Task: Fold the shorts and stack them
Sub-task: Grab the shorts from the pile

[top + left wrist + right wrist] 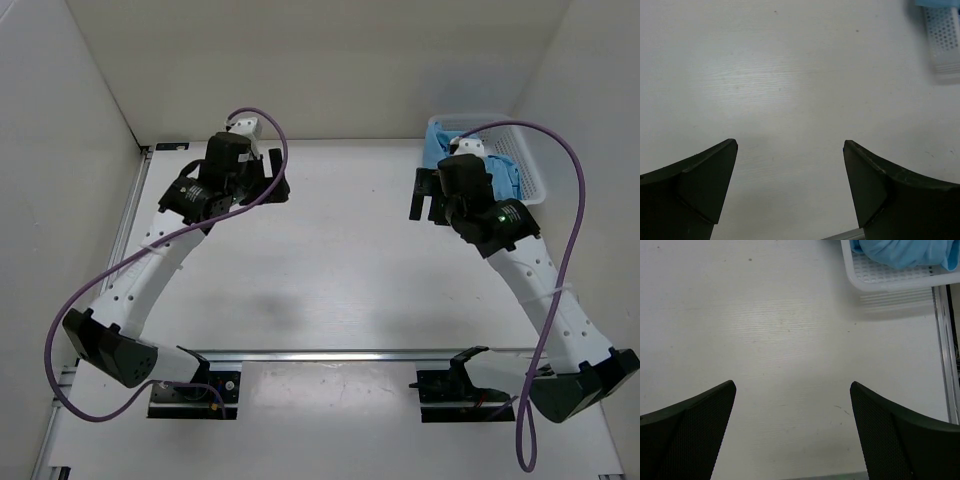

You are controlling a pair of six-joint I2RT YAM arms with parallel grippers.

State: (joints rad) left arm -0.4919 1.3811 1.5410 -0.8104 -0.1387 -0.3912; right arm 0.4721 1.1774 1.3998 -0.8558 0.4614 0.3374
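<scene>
Two grippers of mine hang over the white table (340,260), and both hold nothing. My left gripper (790,145) has its jaws wide apart, with only table between them. My right gripper (792,385) is spread wide too. The shorts (900,250) lie bunched up in the white basket (890,280), ahead of my right jaws and off to their right, not touching them
</scene>
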